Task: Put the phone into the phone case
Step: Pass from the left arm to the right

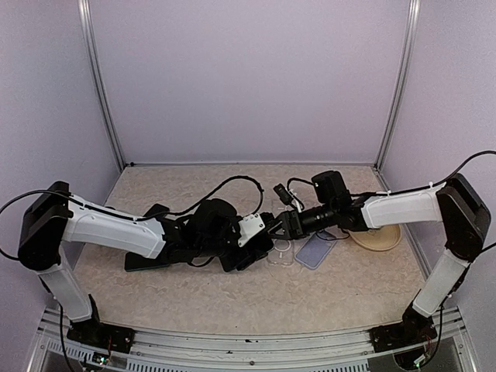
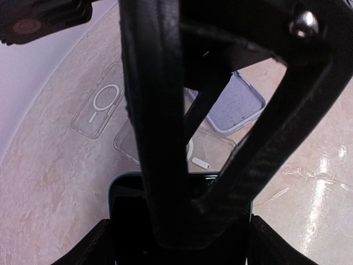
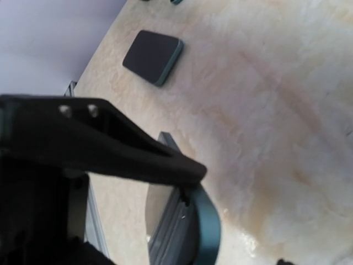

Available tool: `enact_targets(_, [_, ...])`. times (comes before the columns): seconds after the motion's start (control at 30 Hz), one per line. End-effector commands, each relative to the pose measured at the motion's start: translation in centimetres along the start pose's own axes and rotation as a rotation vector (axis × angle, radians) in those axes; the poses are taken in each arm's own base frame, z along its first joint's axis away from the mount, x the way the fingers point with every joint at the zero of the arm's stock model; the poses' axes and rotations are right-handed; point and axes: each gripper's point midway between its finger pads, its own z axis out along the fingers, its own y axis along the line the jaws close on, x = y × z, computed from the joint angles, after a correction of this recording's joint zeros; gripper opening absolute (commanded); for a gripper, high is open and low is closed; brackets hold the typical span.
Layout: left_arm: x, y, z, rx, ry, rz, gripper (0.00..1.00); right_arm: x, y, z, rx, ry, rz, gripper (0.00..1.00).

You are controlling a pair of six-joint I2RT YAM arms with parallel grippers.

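Left gripper (image 1: pixel 262 232) grasping phone (image 2: pixel 128 218), right gripper (image 1: pixel 280 225) blocking in front, its grip unclear, clear case (image 2: pixel 212 152), lilac case (image 2: pixel 234 105) beneath

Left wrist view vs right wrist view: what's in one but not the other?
Only the left wrist view shows a clear case with a ring mark and a lavender case, both lying flat. Only the right wrist view shows a dark flat slab with a teal edge, lying alone farther off. Both show the beige marbled table and, close to the lens, the dark, teal-edged phone. In the right wrist view, only the phone's edge shows.
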Motion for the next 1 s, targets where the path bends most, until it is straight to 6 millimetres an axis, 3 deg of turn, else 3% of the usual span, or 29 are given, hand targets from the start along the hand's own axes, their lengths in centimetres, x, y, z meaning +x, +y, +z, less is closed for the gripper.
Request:
enact_targets(0.0, [-4.0,0.8,-0.8,-0.04,-0.116,0.013,0.3,0.8,0.6,1.2,-0.042,0.025,0.02,0.74])
enact_targets(0.47, [-3.1,0.4,-0.4,-0.039,-0.099,0.018,0.3,1.5,0.6,2.4,-0.074,0.068,0.093,0.44])
enact_targets(0.9, [-2.6,0.0,0.0,-0.037,-0.083,0.034,0.32,1.5,0.8,2.9,-0.111,0.092,0.126,0.0])
enact_targets(0.97, [-2.6,0.1,-0.1,-0.041,-0.082,0.035,0.34,1.5,1.0,2.9,-0.117,0.096,0.13,0.0])
